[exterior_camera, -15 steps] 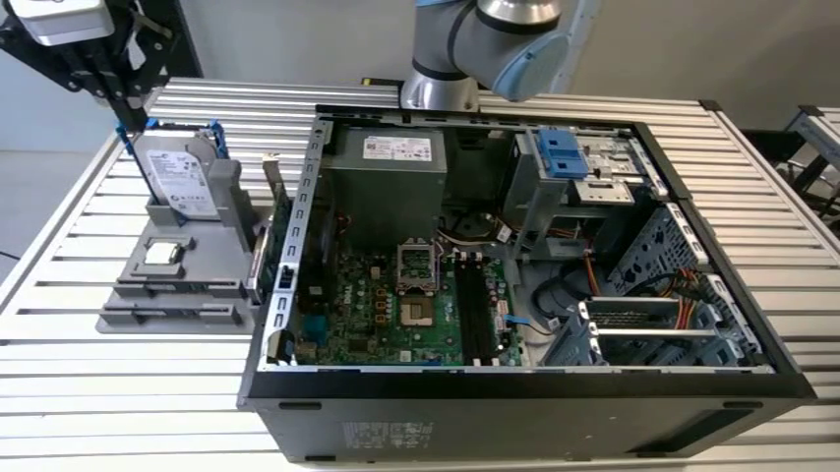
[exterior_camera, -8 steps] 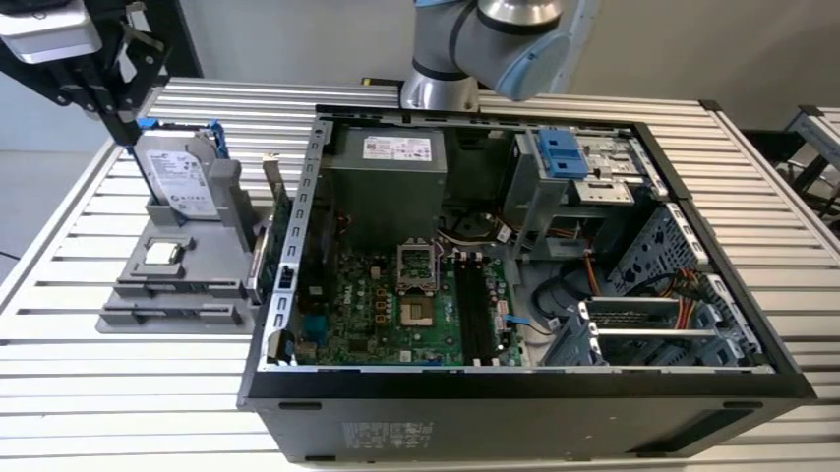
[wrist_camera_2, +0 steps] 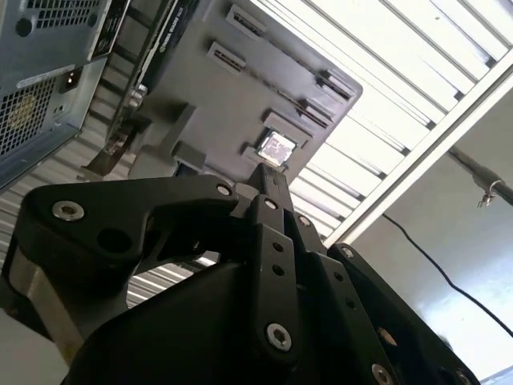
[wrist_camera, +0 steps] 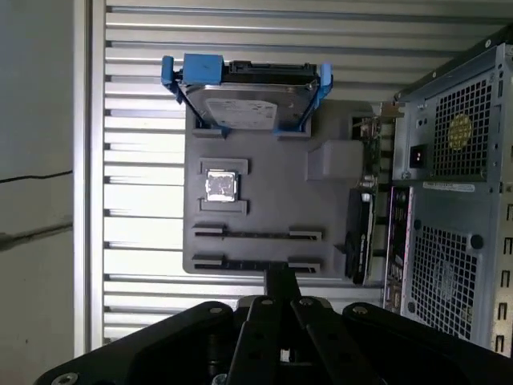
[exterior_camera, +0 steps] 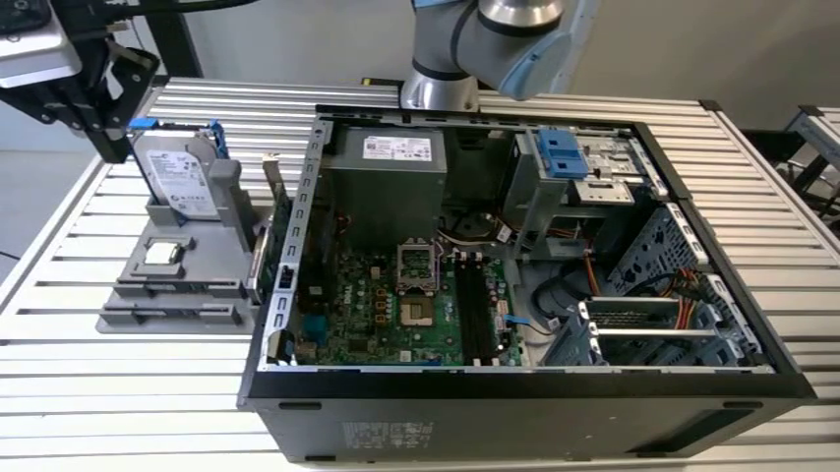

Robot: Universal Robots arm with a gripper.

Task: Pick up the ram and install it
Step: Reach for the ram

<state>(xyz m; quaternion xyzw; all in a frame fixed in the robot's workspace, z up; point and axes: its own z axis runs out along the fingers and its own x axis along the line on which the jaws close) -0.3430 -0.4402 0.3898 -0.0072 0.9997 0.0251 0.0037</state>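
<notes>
Claw (wrist_camera: 280,274) hangs pinched narrow above one tray (wrist_camera: 268,204), one hard drive (wrist_camera: 244,108), one chip (wrist_camera: 222,186)

Open PC case (exterior_camera: 525,379) sits mid-table (exterior_camera: 132,393), motherboard (exterior_camera: 381,315) w/ black slots (exterior_camera: 475,310) exposed. At the exterior view's left, grey fixture (exterior_camera: 171,295) holds upright hard drive (exterior_camera: 177,177) & CPU chip (exterior_camera: 161,253). Gripper (exterior_camera: 108,133) hangs high above the fixture's chip side.
</notes>
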